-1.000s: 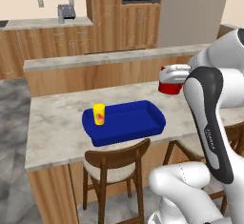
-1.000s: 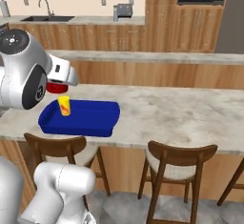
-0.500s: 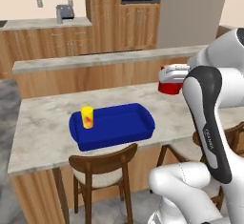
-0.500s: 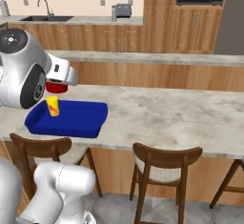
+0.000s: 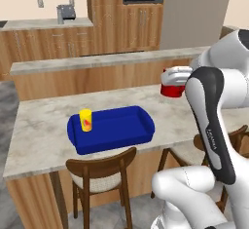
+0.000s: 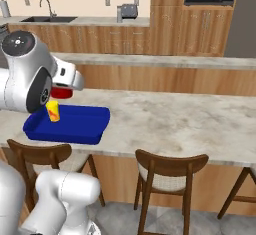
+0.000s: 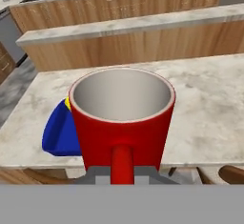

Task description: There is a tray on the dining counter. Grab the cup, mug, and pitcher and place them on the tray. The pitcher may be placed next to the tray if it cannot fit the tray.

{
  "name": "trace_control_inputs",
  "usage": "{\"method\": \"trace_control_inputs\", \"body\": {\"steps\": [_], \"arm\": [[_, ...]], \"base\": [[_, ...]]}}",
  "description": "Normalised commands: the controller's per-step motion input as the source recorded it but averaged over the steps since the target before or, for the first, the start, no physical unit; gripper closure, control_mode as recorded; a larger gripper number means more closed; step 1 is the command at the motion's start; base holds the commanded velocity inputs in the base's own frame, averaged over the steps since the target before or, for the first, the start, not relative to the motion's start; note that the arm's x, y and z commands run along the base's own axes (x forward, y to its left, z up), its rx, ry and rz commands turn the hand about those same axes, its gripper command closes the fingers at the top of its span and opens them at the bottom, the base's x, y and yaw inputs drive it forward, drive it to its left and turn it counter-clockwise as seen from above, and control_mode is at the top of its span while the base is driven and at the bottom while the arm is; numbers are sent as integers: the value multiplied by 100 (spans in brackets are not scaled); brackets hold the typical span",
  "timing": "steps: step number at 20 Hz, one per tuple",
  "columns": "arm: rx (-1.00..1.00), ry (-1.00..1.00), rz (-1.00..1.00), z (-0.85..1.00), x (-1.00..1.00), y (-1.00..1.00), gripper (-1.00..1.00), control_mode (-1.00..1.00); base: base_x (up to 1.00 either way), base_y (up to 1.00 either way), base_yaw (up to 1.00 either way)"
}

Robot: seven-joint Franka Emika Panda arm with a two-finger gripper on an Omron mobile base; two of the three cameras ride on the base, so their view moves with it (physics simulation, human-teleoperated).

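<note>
At frame centre of your hand view: end effector [image 7: 122, 173] grips red mug [image 7: 122, 118] | left-centre of both base views: yellow cup [image 5: 86, 120] upright in blue tray [image 5: 116, 130] on table [image 5: 44, 130]

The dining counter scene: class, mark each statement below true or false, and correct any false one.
1. The yellow cup stands inside the blue tray. True.
2. The red mug lies on its side on the counter. False: it is upright, held in the hand above the counter.
3. The mug is empty inside. True.
4. The tray sits on the floor beside a chair. False: it rests on the dining counter.
5. Wooden chairs stand in front of the counter. True.
</note>
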Motion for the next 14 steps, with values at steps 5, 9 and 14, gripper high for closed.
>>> {"method": "trace_control_inputs", "body": {"steps": [5,9,14], "arm": [[0,8,39,-52,51,0,100,-100],[0,1,41,-54,53,3,100,-100],[-2,0,25,-48,62,19,100,-100]], "base": [[0,0,0],[0,0,0],[0,0,0]]}}
